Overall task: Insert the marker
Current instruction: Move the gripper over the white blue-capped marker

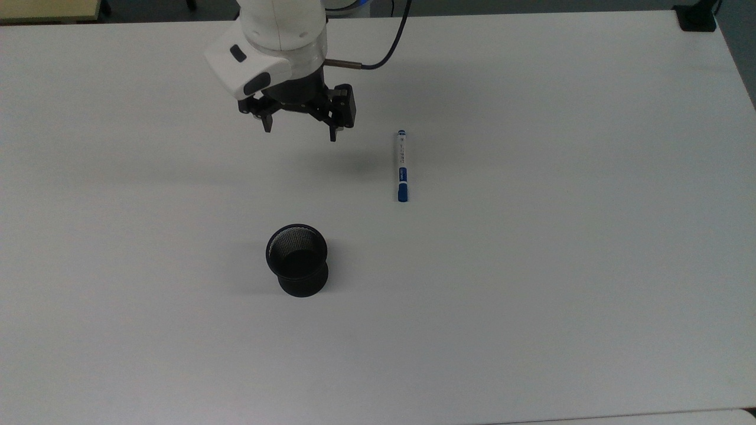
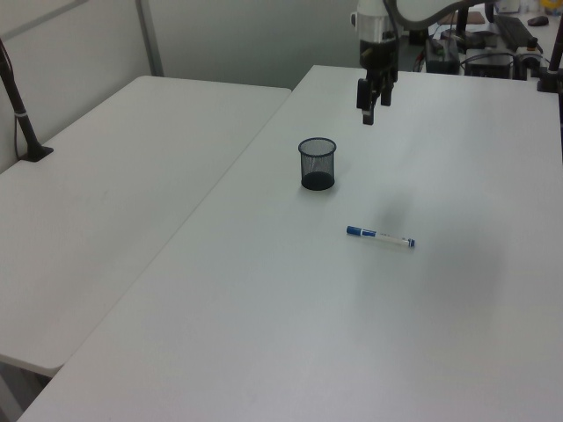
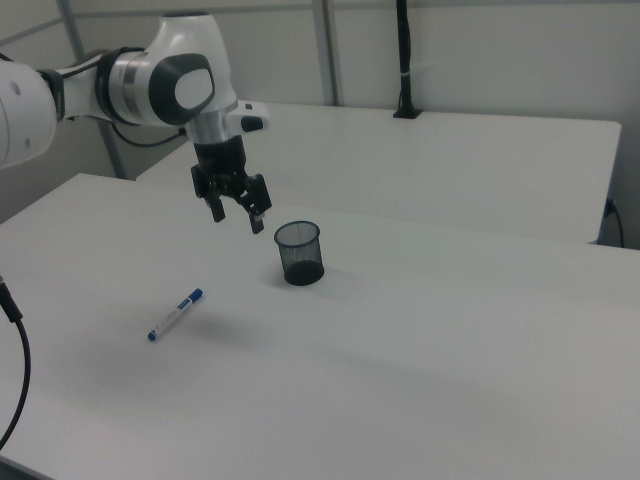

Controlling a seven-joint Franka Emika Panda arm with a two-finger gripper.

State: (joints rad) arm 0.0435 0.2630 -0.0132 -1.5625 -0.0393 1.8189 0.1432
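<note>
Setup: white table [image 1: 531,307], one arm, marker [image 1: 402,166] + black mesh cup [image 1: 297,260].

Gripper [image 1: 300,125]: up in the air above the table, fingers spread apart, nothing between them. In the top view it sits to the marker's left, a gap between them; in the right view [image 3: 236,215] it hangs near the cup's rim, higher than the cup.

Marker: flat on the table, not touched by anything. Top view: lies roughly along the vertical of the frame, blue cap at the lower end, small blue tip at the upper end, white barrel w/ blue band between. Well apart from the cup, which stands upright, mouth open, nothing seen inside, down and to the top view's left of the marker. Left view: marker [image 2: 380,236] nearer the camera than cup [image 2: 317,163].

Handling (judgement): slim plastic pen, prob. very light, stiff, won't deform. Smooth round barrel → may roll if nudged from the side, may slip or pivot in the fingers if held off-centre. Not fragile.

Grasp pt (judgement): mid-barrel, approx. at or just above the blue band, fingers closing across the barrel, i.e. perpendicular to its long axis. Needs wrist aligned to that axis first. Central hold should limit swing when tipped upright for the cup.

Stage: approach; pick not yet begun.
</note>
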